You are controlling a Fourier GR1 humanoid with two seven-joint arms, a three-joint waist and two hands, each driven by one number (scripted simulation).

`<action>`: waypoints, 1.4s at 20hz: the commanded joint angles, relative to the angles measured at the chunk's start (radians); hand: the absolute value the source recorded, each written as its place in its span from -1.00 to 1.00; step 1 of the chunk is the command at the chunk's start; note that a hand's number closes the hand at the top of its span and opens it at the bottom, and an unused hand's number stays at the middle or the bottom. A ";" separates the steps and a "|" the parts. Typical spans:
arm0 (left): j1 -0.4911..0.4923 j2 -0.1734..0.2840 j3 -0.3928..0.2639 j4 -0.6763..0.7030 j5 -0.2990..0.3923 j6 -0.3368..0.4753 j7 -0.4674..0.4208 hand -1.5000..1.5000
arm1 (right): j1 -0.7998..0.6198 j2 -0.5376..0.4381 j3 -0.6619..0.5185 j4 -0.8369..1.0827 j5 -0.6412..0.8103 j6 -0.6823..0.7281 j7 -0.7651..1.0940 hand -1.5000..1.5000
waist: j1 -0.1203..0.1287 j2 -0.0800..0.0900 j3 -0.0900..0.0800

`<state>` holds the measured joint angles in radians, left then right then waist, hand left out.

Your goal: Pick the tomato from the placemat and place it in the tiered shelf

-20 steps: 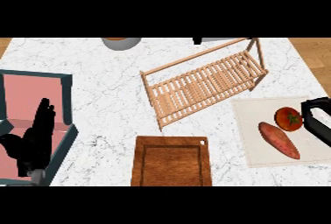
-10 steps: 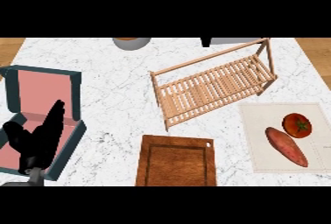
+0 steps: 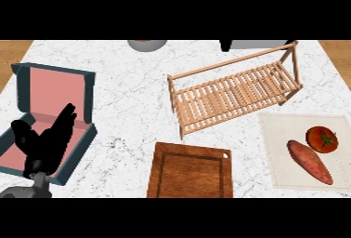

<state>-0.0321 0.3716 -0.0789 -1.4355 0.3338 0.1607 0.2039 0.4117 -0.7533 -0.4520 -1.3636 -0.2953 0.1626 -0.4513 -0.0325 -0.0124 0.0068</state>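
No writing shows anywhere. The tomato point(image 3: 322, 139), red with a green stem, lies on the pale placemat point(image 3: 281, 135) beside a sweet potato point(image 3: 310, 161), below the wooden tiered shelf point(image 3: 233, 94). The left hand point(image 3: 48, 142) rests open, fingers straight, over an open teal box point(image 3: 24, 83).

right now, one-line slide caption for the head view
Red tomato beside a sweet potato on the pale placemat, slatted wooden shelf waiting, left robot hand resting open.

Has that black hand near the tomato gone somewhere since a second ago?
Yes. It was beside the tomato on the placemat, and now it has gone out of view past the right edge.
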 commanded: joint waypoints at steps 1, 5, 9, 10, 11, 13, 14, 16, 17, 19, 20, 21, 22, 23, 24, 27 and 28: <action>0.048 -0.020 -0.035 0.045 -0.005 -0.013 0.048 0.00 | 0.071 -0.019 0.013 -0.132 0.047 -0.035 0.124 -1.00 | 0.016 0.012 -0.010; -0.019 -0.017 -0.021 0.079 -0.005 -0.029 0.057 0.00 | 0.066 0.009 0.038 -0.340 0.075 -0.179 0.394 -1.00 | 0.013 0.014 -0.011; -0.015 -0.051 -0.038 0.079 -0.026 -0.016 0.045 0.00 | -0.049 -0.020 0.076 -0.395 0.127 -0.276 0.626 -1.00 | 0.035 0.017 -0.010; 0.009 -0.054 -0.039 0.080 -0.033 -0.014 0.023 0.00 | -0.061 -0.038 0.101 -0.367 0.184 -0.307 0.666 -1.00 | 0.045 0.019 -0.010; -0.013 -0.071 -0.053 0.078 -0.035 -0.001 0.057 0.00 | -0.054 0.010 0.150 -0.384 0.227 -0.337 0.670 -1.00 | 0.039 0.018 -0.009; 0.035 -0.047 -0.029 0.053 -0.025 -0.029 0.032 0.00 | -0.050 -0.006 0.170 -0.421 0.263 -0.331 0.749 -1.00 | 0.041 0.015 -0.008; -0.037 -0.057 -0.034 0.084 -0.038 -0.012 0.066 0.00 | -0.127 -0.013 0.201 -0.394 0.281 -0.353 0.812 -1.00 | 0.044 0.018 -0.008; 0.015 -0.045 -0.011 0.094 -0.033 -0.044 0.007 0.00 | -0.115 -0.031 0.209 -0.432 0.277 -0.301 0.878 -1.00 | 0.039 0.015 -0.008; -0.031 -0.046 -0.007 0.099 -0.019 -0.043 0.058 0.00 | -0.143 -0.026 0.241 -0.435 0.295 -0.310 0.923 -1.00 | 0.039 0.016 -0.008; -0.001 -0.066 -0.018 0.101 -0.041 -0.029 0.034 0.00 | -0.130 -0.034 0.245 -0.415 0.331 -0.288 0.920 -1.00 | 0.033 0.015 -0.008; -0.036 -0.066 -0.006 0.123 -0.038 -0.035 0.039 0.00 | -0.159 -0.028 0.267 -0.454 0.349 -0.291 0.961 -1.00 | 0.031 0.015 -0.008; -0.003 -0.066 -0.022 0.079 -0.045 -0.021 0.068 0.00 | -0.157 -0.037 0.286 -0.499 0.355 -0.281 1.012 -1.00 | 0.034 0.014 -0.008; 0.001 -0.057 -0.009 0.082 -0.033 -0.054 0.045 0.00 | -0.202 -0.014 0.326 -0.438 0.406 -0.300 1.000 -1.00 | 0.041 0.015 -0.008; 0.007 -0.056 -0.005 0.129 -0.032 -0.082 0.012 0.00 | -0.184 -0.006 0.323 -0.448 0.404 -0.295 1.011 -1.00 | 0.035 0.015 -0.008; -0.018 -0.063 -0.008 0.113 -0.046 -0.047 0.044 0.00 | -0.176 0.019 0.371 -0.441 0.460 -0.321 1.031 -1.00 | 0.035 0.016 -0.008; -0.006 -0.035 0.018 0.074 -0.049 -0.059 0.062 0.00 | -0.139 0.033 0.314 -0.411 0.459 -0.300 1.000 -1.00 | 0.027 0.012 -0.007; -0.080 -0.084 -0.008 0.097 -0.062 -0.016 0.104 0.00 | -0.201 0.037 0.359 -0.453 0.495 -0.312 1.099 -1.00 | 0.028 0.014 -0.007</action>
<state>-0.0601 0.3272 -0.0705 -1.4045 0.2851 0.1179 0.2459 0.2333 -0.7403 -0.1277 -1.7950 0.1383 -0.1413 0.5695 0.0037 -0.0115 0.0115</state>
